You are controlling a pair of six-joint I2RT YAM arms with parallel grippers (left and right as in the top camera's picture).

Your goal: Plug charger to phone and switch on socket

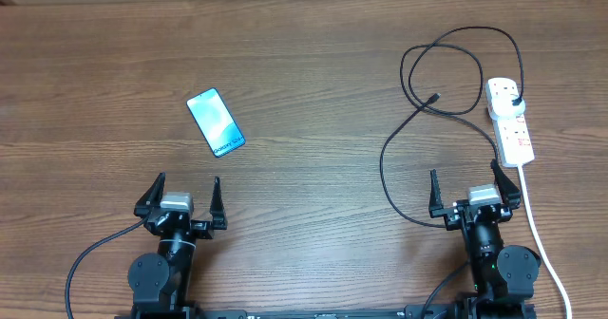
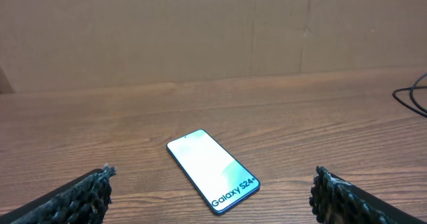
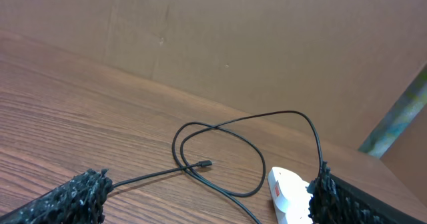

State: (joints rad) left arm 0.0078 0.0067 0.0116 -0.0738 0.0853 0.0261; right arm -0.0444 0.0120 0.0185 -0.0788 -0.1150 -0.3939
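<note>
The phone lies flat on the wooden table left of centre, its light blue screen lit; it also shows in the left wrist view, with dark "Galaxy S24+" text at its near end. My left gripper is open and empty, near the front edge below the phone. The white socket strip lies at the right, with the charger's white plug in an outlet. The charger cable loops left, and its small connector lies loose on the table. My right gripper is open and empty, just in front of the strip.
The strip's white cord runs down the right side past my right arm to the front edge. A brown cardboard wall stands behind the table. The strip's far end shows in the right wrist view.
</note>
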